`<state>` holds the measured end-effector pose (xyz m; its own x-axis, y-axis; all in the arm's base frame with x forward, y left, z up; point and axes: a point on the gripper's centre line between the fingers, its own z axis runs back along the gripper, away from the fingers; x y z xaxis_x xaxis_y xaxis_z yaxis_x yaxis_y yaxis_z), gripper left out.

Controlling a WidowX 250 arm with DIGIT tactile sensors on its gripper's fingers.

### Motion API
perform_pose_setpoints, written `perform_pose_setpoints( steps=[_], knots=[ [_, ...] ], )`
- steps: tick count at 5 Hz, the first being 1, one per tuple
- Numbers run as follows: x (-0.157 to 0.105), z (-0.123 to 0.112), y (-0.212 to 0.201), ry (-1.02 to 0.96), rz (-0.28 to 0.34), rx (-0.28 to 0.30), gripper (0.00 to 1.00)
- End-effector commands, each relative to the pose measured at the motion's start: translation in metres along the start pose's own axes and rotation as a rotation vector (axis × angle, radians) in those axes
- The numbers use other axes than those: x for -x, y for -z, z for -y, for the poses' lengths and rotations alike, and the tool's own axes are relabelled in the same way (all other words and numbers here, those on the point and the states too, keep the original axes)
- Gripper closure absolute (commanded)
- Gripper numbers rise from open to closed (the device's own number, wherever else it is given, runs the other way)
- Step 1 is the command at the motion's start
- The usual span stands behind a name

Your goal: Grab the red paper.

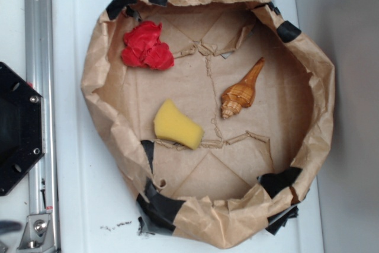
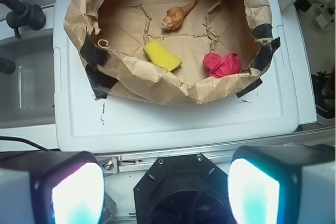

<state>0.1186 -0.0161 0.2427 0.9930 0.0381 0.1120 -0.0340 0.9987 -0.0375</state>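
A: Surface first. What's it all sitting on?

B: White plastic lid (image 1: pixel 89 205), a few dark scuffs near its front edge. On it a round basin of crumpled brown paper (image 1: pixel 207 229), patched on the rim with black tape (image 1: pixel 157 208).

A: Contents?

B: Red paper (image 1: pixel 147 47) on the basin floor, close under the rim by a tape patch. Yellow sponge (image 1: pixel 176 125) nearer the middle, apart from it. Orange-brown seashell (image 1: pixel 241 93) across the floor, spire pointing at the far wall. None of the three touch.

A: Wrist view agrees?

B: Yes, red paper (image 2: pixel 222 64) low right inside the basin, just behind the near wall.

A: Gripper?

B: Gripper (image 2: pixel 165 195) hangs well back from the basin, outside the lid. Fingers (image 2: pixel 76 195) at the two bottom corners, wide apart, nothing between them.

A: Surroundings?

B: Metal rail (image 1: pixel 37 87) runs along one side of the lid, black hexagonal base (image 1: pixel 18 128) beside it. Grey floor or wall on the other side. Wrist view shows a clear bin (image 2: pixel 26 87) and a black hose (image 2: pixel 21 11) at left, clutter at far right too small to name.
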Motion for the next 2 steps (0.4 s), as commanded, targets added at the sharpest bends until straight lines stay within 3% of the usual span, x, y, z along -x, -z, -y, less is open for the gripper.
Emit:
perform_pose_setpoints(
  steps=[1, 2],
  knots=[
    [0.0, 0.0, 0.0, 0.0, 0.0, 0.0, 0.0],
    [-0.048, -0.015, 0.026, 0.142, 0.02, -0.041, 0.0]
  ],
)
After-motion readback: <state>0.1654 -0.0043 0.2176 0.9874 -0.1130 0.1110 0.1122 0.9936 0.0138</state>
